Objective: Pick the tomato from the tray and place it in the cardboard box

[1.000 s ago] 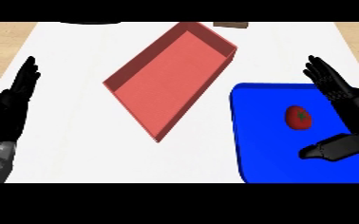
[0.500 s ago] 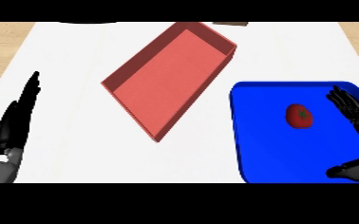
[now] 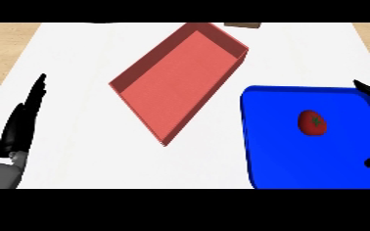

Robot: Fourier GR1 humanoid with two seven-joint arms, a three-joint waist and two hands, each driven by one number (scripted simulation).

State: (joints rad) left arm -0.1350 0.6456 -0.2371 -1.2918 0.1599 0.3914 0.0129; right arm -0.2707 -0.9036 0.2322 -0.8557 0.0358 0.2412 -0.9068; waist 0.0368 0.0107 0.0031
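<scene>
Tomato (image 3: 312,122): small, red, green stem mark, lying free near the middle of blue tray (image 3: 274,161) at bench's near right corner. Cardboard box (image 3: 180,83): reddish, shallow, open, set diagonally mid-bench, left of tray.

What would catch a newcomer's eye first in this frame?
The bright blue tray at lower right stands out most, with the small red tomato lying on it near its middle. Next comes the large red box, set diagonally at the middle of the white counter. The left hand rests open at the left edge, fingers up.
</scene>
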